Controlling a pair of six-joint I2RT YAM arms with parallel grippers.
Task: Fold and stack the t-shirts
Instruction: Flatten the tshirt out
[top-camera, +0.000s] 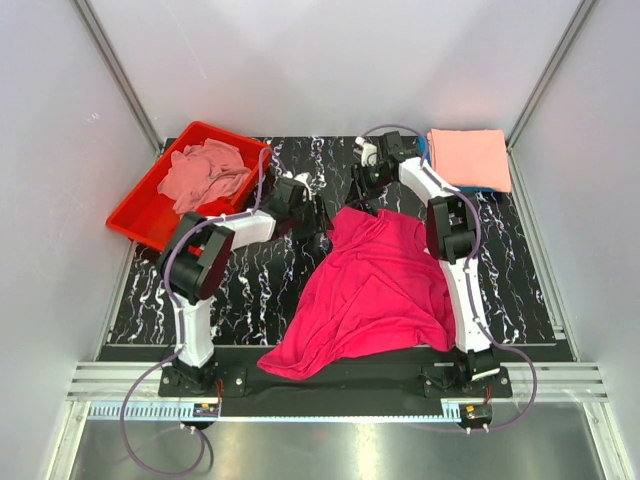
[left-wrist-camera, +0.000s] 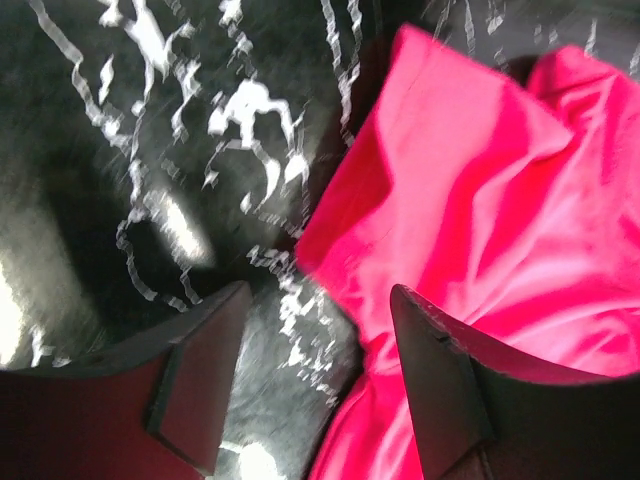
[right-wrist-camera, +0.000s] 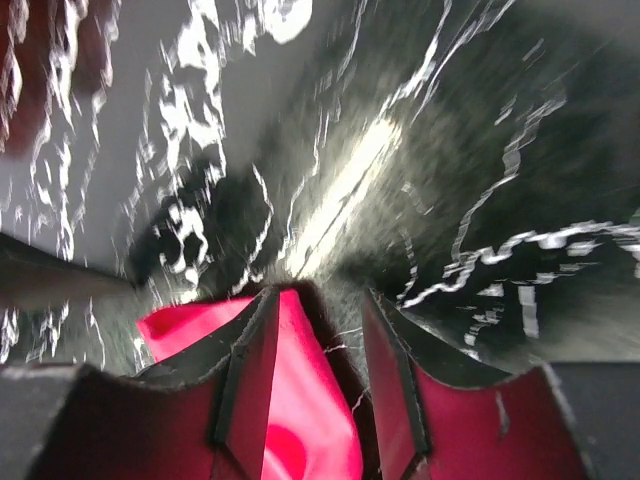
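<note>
A hot pink t-shirt (top-camera: 375, 285) lies rumpled and spread on the black marbled mat (top-camera: 250, 285). My left gripper (top-camera: 318, 236) is at the shirt's upper left edge. In the left wrist view it (left-wrist-camera: 320, 345) is open, low over the mat, and the shirt's edge (left-wrist-camera: 450, 200) reaches between the fingers. My right gripper (top-camera: 367, 196) is at the shirt's top edge. In the right wrist view it (right-wrist-camera: 318, 345) is open, with a flap of the pink shirt (right-wrist-camera: 305, 400) between the fingers, against the left one. A folded salmon t-shirt (top-camera: 470, 157) lies on a teal-blue one at the back right.
A red plastic tray (top-camera: 135, 215) at the back left holds crumpled dusty pink shirts (top-camera: 205, 172). White walls enclose the table on three sides. The pink shirt's lower corner (top-camera: 285, 362) hangs over the mat's near edge by the arm bases.
</note>
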